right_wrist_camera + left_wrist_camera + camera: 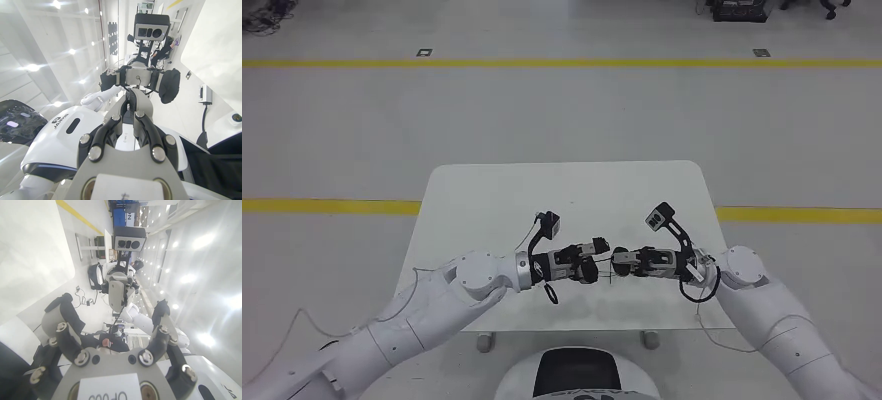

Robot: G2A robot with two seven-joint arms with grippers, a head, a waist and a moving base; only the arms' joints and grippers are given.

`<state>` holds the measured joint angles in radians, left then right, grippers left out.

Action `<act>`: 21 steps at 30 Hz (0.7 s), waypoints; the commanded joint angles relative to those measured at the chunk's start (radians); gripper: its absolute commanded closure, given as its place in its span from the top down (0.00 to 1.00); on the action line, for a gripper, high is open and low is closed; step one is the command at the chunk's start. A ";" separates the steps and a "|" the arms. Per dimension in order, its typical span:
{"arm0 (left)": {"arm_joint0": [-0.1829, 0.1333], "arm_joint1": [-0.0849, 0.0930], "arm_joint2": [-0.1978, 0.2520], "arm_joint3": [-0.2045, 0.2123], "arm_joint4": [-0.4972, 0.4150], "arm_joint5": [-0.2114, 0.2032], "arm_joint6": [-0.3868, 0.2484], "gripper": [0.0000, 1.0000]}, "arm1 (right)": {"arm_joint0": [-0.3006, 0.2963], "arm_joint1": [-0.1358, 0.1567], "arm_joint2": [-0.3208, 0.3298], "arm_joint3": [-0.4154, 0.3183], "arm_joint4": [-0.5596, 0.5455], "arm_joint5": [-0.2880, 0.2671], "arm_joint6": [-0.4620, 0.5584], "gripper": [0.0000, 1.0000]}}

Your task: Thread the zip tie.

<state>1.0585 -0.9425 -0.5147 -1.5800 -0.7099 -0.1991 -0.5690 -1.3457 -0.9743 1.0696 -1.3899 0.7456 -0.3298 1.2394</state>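
Our right tool (130, 93) is pinched shut on a dark ribbed strip that we take for the zip tie (130, 106), which sits between the two closed fingers near their tips. Our left tool (113, 303) stands wide open with nothing in it, its black-padded fingers (65, 306) spread far to either side. The two tools face each other tip to tip above the front part of the white counter (492, 200). They are near each other but apart, and neither touches the counter.

From above, a thin dark line crosses the gap just off the right tool's tip, and we judge it to be the free length of the tie. It runs roughly toward the counter's near edge and away from it, so its long axis lies across the line joining the two tools, not along it. We cannot tell which end is the head and which the tail.

The next move turns on that relation, as we see it. The tie lies straight ahead of the open left tool and broadside to it, and the left arm is the free one. We expect its fingers must close on the free length gently, since so thin a strip will likely flex at a touch.
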 commanded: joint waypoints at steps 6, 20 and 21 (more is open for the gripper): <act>0.018 -0.005 -0.024 0.006 -0.011 -0.004 -0.009 1.00 | -0.008 -0.002 0.009 -0.004 0.004 -0.004 0.016 0.00; 0.032 -0.023 -0.042 0.006 0.003 0.011 -0.046 0.55 | 0.001 -0.012 0.004 0.014 -0.006 0.017 0.022 0.00; 0.033 -0.024 -0.044 0.007 0.004 0.012 -0.046 0.50 | 0.001 -0.012 0.004 0.016 -0.007 0.018 0.022 0.00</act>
<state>1.0904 -0.9655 -0.5570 -1.5738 -0.7072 -0.1882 -0.6148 -1.3451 -0.9861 1.0736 -1.3759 0.7393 -0.3129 1.2615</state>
